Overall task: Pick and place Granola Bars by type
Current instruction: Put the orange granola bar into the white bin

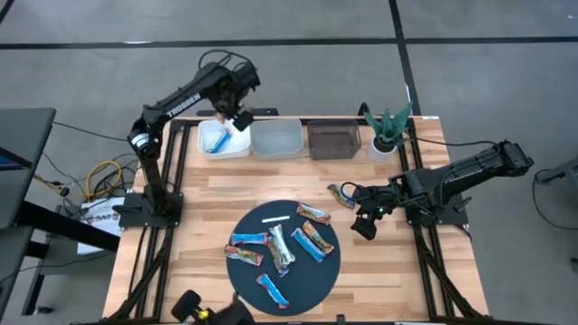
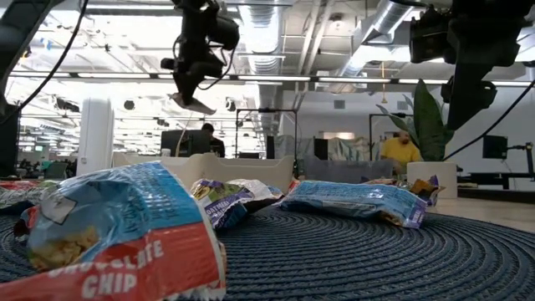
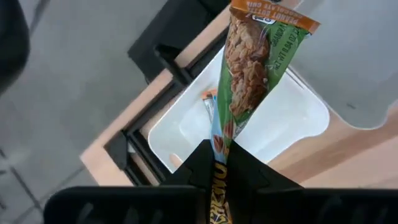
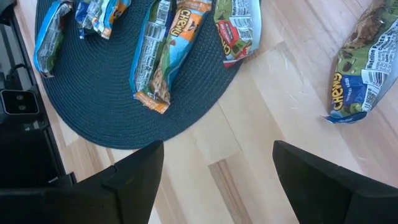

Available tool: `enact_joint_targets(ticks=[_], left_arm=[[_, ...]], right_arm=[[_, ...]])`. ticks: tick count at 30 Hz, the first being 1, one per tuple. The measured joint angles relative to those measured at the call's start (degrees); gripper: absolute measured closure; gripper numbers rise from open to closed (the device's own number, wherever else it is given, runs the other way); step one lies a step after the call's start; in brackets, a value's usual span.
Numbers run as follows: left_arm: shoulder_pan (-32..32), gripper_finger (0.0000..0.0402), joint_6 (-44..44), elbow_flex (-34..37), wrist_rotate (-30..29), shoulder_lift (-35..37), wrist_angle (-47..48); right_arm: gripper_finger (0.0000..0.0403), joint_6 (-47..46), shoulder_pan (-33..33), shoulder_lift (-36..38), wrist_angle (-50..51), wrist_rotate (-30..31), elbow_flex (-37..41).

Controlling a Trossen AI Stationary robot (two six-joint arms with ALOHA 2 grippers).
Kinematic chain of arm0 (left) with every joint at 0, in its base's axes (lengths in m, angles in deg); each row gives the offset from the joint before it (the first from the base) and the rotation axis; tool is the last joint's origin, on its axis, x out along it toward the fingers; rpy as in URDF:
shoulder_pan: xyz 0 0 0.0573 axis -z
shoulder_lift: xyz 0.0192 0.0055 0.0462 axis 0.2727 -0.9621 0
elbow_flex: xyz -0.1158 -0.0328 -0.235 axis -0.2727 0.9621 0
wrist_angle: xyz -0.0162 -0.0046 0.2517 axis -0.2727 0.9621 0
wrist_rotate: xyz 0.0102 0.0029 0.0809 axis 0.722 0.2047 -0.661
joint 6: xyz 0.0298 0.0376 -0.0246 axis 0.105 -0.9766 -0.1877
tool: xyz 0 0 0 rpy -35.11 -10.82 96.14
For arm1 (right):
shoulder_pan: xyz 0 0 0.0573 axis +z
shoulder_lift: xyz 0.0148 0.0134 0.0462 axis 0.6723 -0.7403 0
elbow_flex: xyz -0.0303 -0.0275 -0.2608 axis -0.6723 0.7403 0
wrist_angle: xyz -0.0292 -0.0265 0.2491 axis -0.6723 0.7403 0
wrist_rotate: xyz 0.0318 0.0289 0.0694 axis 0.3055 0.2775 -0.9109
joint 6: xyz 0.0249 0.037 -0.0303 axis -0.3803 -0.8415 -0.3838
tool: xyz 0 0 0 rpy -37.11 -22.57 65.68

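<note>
A: Left gripper (image 3: 219,163)? 
B: Clamped on a green granola bar (image 3: 252,68) above the white bin (image 1: 224,140).

A: Right gripper (image 4: 214,171)? 
B: Fingers spread, over bare table beside the round mat (image 1: 242,275) holding other bars (image 1: 312,241).

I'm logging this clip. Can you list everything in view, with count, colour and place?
Table: one, light wood.
Mat: one, dark blue, round, front middle of the table.
Bars on mat: about seven; blue, orange, silvery.
Strip: one, white, on the mat's far part.
Loose bar: one, multicolour, on the table right of the mat.
Bins: three along the far edge; white, clear, grey.
Binned bar: one, blue, in the white bin.
Plant: one, green, white pot, far right corner.
People: two, far in the room.
Left tool: above the white bin, shut on a green-orange held bar.
Right tool: open, over the table right of the mat.
</note>
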Motion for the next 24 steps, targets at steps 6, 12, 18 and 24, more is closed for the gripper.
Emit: enact_joint_targets(ticks=[6,12,18,24], left_arm=[[-3.28,0.0366,-0.03,0.0,8.37,0.0,0.15],[-3.45,0.0335,-1.77,0.04,9.58,0.0,3.56],[-3.67,0.031,-2.04,4.9,8.29,0.0,3.48],[-2.64,0.0299,-4.79,11.26,13.65,0.0,2.97]], right_arm=[[0.0107,-0.48,0.0,0.0,-0.01,0.01,0.0],[0.0107,-0.46,0.0,0.0,-0.01,0.08,0.0],[0.0107,-0.46,0.0,0.0,-0.03,0.1,0.0],[0.0107,-0.44,0.0,0.01,-0.05,0.16,-0.01]])
